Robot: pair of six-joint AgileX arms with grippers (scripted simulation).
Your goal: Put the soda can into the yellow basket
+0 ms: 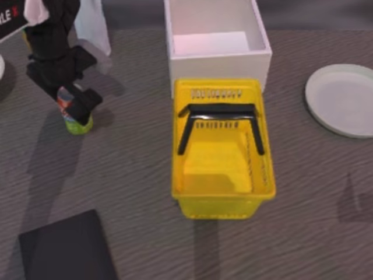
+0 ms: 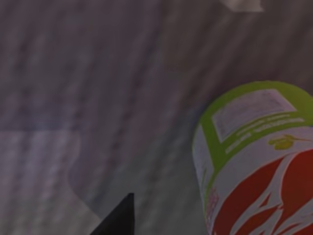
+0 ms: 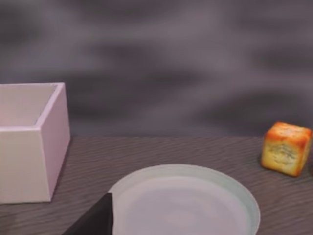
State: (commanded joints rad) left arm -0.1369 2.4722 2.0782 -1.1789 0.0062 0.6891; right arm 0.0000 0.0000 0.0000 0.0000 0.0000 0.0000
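Left end effector (image 1: pixel 74 108) grips cylindrical soda can (image 1: pixel 74 119) beside slotted yellow basket (image 1: pixel 265 175).

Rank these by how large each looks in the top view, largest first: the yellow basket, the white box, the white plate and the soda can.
1. yellow basket
2. white box, partly cut off by the view's top edge, so its place against the basket is unsure
3. white plate, cut off at the right edge
4. soda can, mostly hidden under the left hand

A rendered simulation tabletop, not a real room. A grey-brown wood-grain table (image 1: pixel 134 175) holds scattered props: a yellow basket (image 1: pixel 224 201), a white box (image 1: pixel 218 58), a plate (image 1: pixel 341 99).
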